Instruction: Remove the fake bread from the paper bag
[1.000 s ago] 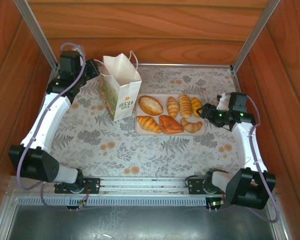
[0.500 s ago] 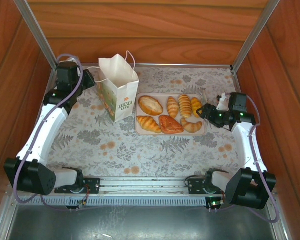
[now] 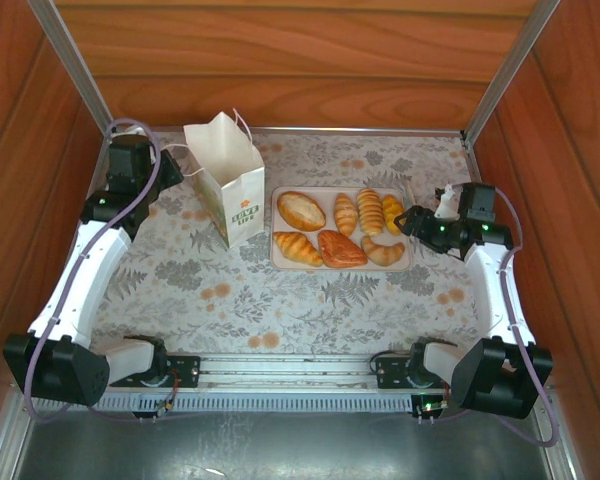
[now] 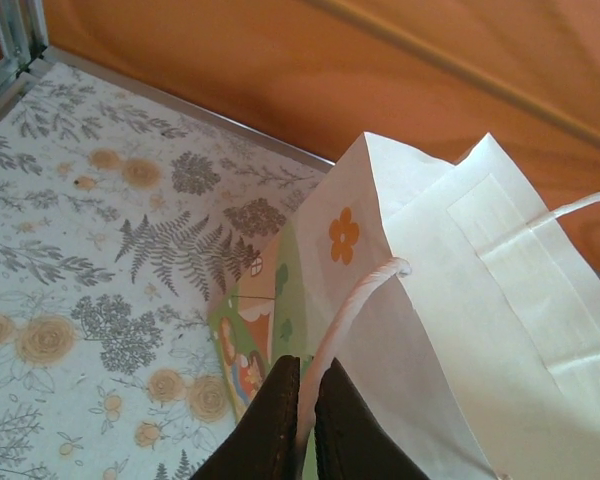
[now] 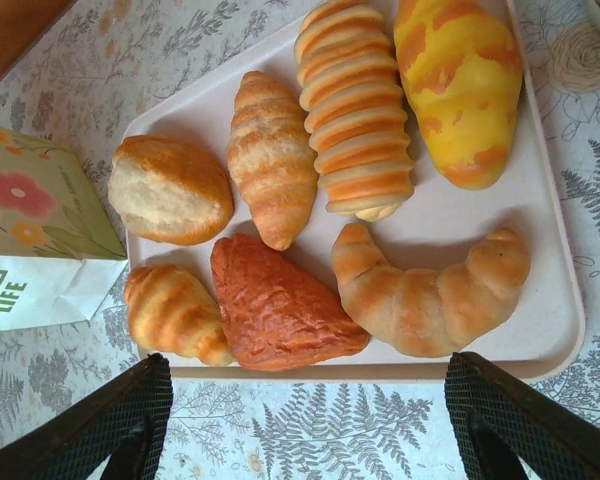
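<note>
The paper bag (image 3: 230,190) stands at the back left, cream with a green logo, tilted left. My left gripper (image 3: 172,163) is just left of it, shut on the bag's pale cord handle (image 4: 355,300), which runs between the dark fingers (image 4: 280,400). The bag's white side (image 4: 450,300) is close to the left wrist camera, and its pale inside shows. The fake bread (image 3: 340,228) lies on a flat tray (image 3: 406,263): a round roll (image 5: 170,190), croissants (image 5: 430,290), a ridged roll (image 5: 355,130), a yellow piece (image 5: 460,85) and a reddish triangle (image 5: 280,305). My right gripper (image 3: 405,220) hangs open at the tray's right edge.
Wooden walls (image 3: 280,60) close in the table on three sides, with metal rails at the corners. The floral tablecloth (image 3: 280,310) is bare in front of the tray. The bag's corner (image 5: 30,240) sits just beyond the tray's far end in the right wrist view.
My left arm has drawn back to the left with the cord handle in its jaws, and the bag has slid and leaned left, away from the tray. The right arm has not moved.
</note>
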